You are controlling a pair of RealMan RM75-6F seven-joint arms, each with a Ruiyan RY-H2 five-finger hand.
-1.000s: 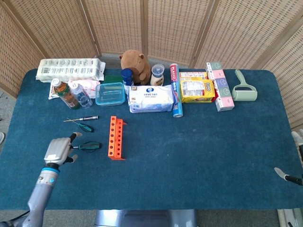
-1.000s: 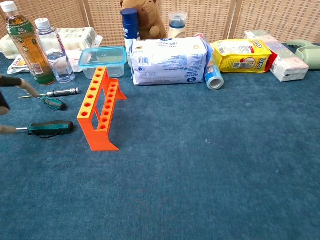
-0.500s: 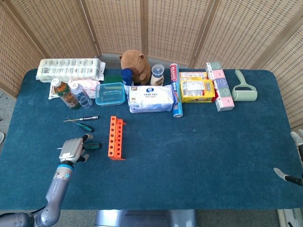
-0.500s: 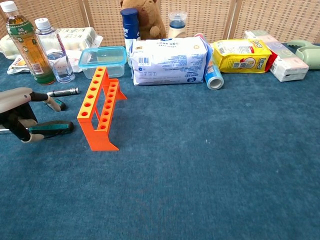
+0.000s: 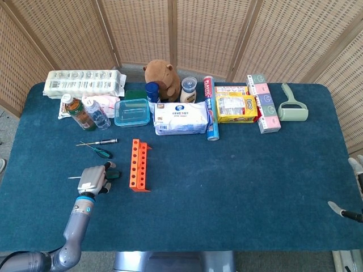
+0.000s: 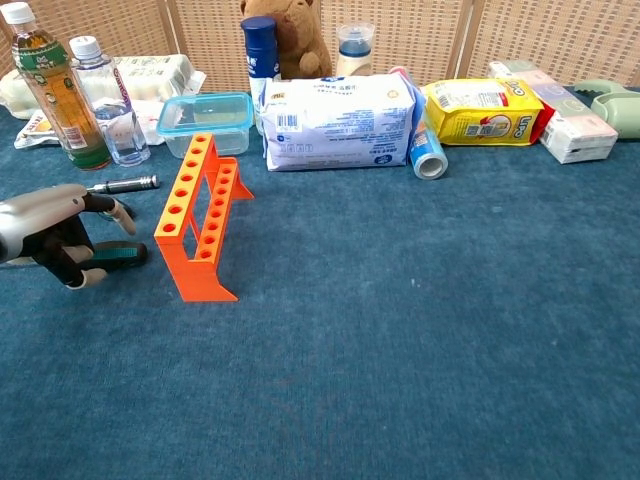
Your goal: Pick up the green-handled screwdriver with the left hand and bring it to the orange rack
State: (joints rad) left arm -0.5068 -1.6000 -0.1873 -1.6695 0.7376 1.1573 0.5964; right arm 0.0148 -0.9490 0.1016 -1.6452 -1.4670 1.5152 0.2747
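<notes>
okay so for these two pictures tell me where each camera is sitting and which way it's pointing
Head view: mounted high, looking steeply down on the whole blue table toward the wicker screen; shows the left hand, its forearm, and a sliver of the right hand at the right edge.
Chest view: mounted low near the table's front edge, facing across it, tilted downward; only the left hand shows.
Shared: both show the left hand over the green-handled screwdriver beside the orange rack, with the white wipes pack behind.

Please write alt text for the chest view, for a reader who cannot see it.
The left robot hand covers the green-handled screwdriver lying on the blue table, beside the orange rack; bottles and packages line the far edge.
</notes>
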